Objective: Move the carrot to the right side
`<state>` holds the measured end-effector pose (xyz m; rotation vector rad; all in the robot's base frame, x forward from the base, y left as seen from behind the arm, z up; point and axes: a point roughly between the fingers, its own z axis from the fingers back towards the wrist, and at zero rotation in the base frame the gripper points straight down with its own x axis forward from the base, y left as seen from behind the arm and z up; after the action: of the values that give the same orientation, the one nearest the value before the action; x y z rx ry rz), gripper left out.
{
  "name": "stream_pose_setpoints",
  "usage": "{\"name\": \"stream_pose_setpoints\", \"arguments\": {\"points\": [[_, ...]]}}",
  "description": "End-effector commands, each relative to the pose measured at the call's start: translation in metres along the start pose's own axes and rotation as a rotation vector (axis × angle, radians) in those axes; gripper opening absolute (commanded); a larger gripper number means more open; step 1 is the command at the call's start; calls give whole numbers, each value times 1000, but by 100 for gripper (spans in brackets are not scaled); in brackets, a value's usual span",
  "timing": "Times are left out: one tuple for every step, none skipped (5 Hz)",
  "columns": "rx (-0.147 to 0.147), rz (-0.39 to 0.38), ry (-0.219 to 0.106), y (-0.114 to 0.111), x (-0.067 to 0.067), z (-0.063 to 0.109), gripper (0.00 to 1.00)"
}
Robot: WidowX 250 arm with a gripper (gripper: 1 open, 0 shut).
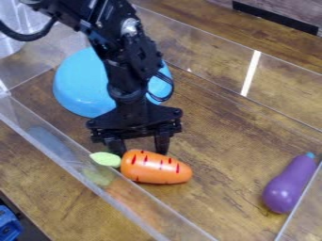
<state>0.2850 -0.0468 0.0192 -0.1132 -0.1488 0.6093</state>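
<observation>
Pincer at the Carrot

Your pincer [138,149] pointed down at the near end of the carrot's [156,168] leafy side. Its fingers were partly hidden and dark against the arm, but you could tell that they were wide open and did not have hold of anything. The carrot lay on the table [208,132] just below the pincer in the view, its leafy tip to the left and its orange body reaching right, beside the clear wall [126,196]. Behind the pincer sat the blue bowl [81,83]. Well apart, to the pincer's right, lay the eggplant [289,184].
</observation>
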Motion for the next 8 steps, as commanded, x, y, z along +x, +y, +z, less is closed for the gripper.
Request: {"name": "stream_pose_setpoints", "arguments": {"points": [[0, -9, 8, -22, -10, -4, 100], [3, -10, 7, -38, -16, -6, 100], [6, -20, 3, -43, -28, -7, 100], [-3, -23, -3, -33, -28, 0, 0], [2, 19, -14, -28, -17, 0, 0], [7, 65, -29, -21, -5, 1, 100], [8, 66, -36, -9, 9, 0, 100], [9, 71, -44, 3, 22, -1, 0]]}}
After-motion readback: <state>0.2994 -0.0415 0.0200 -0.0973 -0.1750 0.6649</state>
